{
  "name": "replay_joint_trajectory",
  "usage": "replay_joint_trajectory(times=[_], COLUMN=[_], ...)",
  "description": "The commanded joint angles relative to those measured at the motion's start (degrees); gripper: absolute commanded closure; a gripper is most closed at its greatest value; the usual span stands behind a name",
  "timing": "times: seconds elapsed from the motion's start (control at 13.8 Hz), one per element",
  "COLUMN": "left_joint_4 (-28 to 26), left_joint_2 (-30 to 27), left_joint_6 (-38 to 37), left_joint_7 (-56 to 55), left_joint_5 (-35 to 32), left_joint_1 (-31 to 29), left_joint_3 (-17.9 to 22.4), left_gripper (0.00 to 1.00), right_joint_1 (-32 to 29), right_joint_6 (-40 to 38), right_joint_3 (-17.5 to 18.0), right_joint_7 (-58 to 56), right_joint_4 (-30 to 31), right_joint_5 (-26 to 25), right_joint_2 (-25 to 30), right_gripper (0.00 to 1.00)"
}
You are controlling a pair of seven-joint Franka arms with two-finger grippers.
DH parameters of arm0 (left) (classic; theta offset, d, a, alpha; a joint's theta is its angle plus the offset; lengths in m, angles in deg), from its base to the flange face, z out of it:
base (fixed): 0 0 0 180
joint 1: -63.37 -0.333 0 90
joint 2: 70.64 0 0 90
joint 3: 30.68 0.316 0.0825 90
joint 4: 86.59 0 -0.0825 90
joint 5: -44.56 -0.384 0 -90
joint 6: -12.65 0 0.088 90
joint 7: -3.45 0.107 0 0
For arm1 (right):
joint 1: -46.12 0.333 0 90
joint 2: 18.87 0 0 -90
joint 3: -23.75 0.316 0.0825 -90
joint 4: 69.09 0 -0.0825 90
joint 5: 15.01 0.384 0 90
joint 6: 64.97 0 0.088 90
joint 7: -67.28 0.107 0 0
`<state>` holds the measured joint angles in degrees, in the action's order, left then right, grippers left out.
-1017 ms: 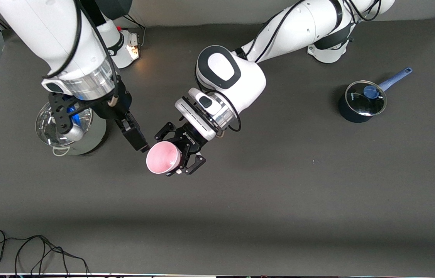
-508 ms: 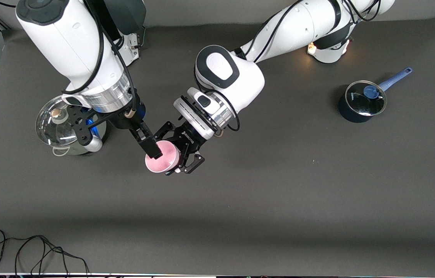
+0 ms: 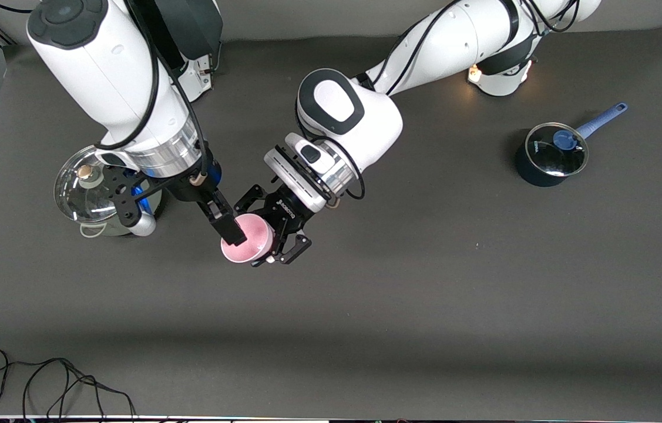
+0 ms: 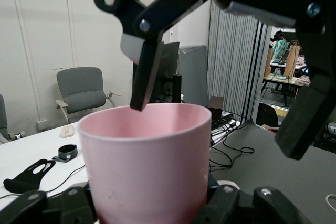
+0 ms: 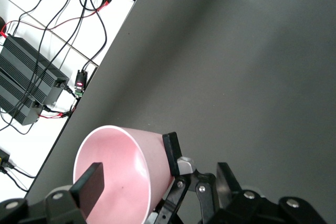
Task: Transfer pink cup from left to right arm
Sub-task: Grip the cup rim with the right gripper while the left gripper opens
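The pink cup (image 3: 257, 238) hangs tilted over the middle of the table, its mouth turned up toward the front camera. My left gripper (image 3: 266, 232) is shut on its lower wall; in the left wrist view the cup (image 4: 144, 166) fills the space between the jaws. My right gripper (image 3: 229, 230) is open at the cup's mouth. One of its fingers (image 5: 89, 187) is inside the cup (image 5: 123, 169), apart from the wall. The other stays outside. From the left wrist, that inner finger (image 4: 144, 77) dips over the rim.
A steel pot with a glass lid (image 3: 87, 188) stands at the right arm's end of the table, partly under that arm. A dark blue saucepan with a lid and blue handle (image 3: 549, 155) stands toward the left arm's end. A black cable (image 3: 43, 379) lies near the front edge.
My right arm swung in toward the cup. Its finger went from just beside the rim to inside the mouth, then nearly stopped. The left gripper and cup held still.
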<state>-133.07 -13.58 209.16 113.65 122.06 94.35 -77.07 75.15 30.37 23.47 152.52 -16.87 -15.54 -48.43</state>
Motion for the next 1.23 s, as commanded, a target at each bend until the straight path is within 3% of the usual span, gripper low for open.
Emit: replay_joint_trajectory(times=[0.0,0.15,0.44,0.58,0.94,1.16], left_joint_4=[0.7,0.7,0.8,0.7,0.7,0.7], left_joint_2=[-0.5,-0.5,-0.5,-0.6,-0.6,-0.6], left_joint_6=[1.0,1.0,1.0,1.0,1.0,1.0], left_joint_7=[-1.4,-1.4,-1.4,-1.4,-1.4,-1.4], left_joint_5=[-0.2,-0.2,-0.2,-0.2,-0.2,-0.2], left_joint_1=[1.1,1.2,1.1,1.1,1.1,1.2], left_joint_3=[1.2,1.1,1.3,1.5,1.5,1.5], left_gripper=[1.0,1.0,1.0,1.0,1.0,1.0], right_joint_1=[-0.2,-0.2,-0.2,-0.2,-0.2,-0.2], right_joint_6=[-0.1,-0.2,-0.2,-0.2,-0.5,-0.5], right_joint_3=[0.5,0.5,0.5,0.5,0.5,0.5], right_joint_7=[0.9,0.9,1.0,1.0,0.8,0.6], right_joint_4=[-2.2,-2.2,-2.2,-2.2,-2.2,-2.2], right_joint_5=[-0.3,-0.3,-0.3,-0.3,-0.4,-0.4], right_joint_2=[-1.6,-1.6,-1.5,-1.5,-1.5,-1.5], right_gripper=[0.05,0.11,0.53,0.62,1.0,1.0])
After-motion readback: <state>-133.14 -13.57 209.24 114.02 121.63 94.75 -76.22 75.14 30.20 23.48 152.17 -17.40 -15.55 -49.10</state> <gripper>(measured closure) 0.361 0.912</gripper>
